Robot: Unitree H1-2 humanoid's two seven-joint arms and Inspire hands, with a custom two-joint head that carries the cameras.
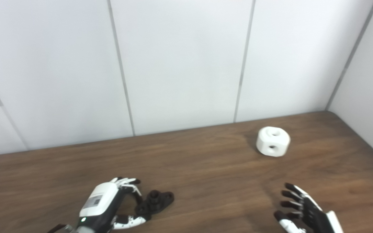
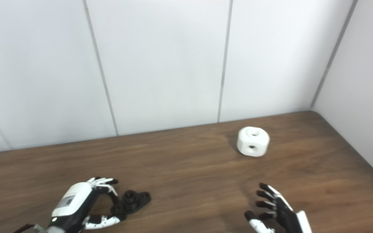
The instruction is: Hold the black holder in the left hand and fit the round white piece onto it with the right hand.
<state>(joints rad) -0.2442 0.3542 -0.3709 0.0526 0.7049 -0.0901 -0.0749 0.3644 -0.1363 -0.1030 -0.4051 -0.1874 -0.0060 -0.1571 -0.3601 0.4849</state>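
Observation:
The black holder (image 1: pixel 156 201) lies flat on the wooden table (image 1: pixel 206 168) near the front left, with a short round post standing up from it. My left hand (image 1: pixel 110 202) sits just left of it, open, its fingers (image 1: pixel 131 184) and thumb curved toward the holder's left end without lifting it. The round white piece (image 1: pixel 273 141), a chunky block with holes on its top and side, rests far back on the right. My right hand (image 1: pixel 298 210) hovers open at the front right, fingers spread, well short of the white piece.
White wall panels (image 1: pixel 180 64) close off the table at the back, and a side wall (image 1: pixel 367 97) runs along the right edge. Nothing else stands on the wood between the holder and the white piece.

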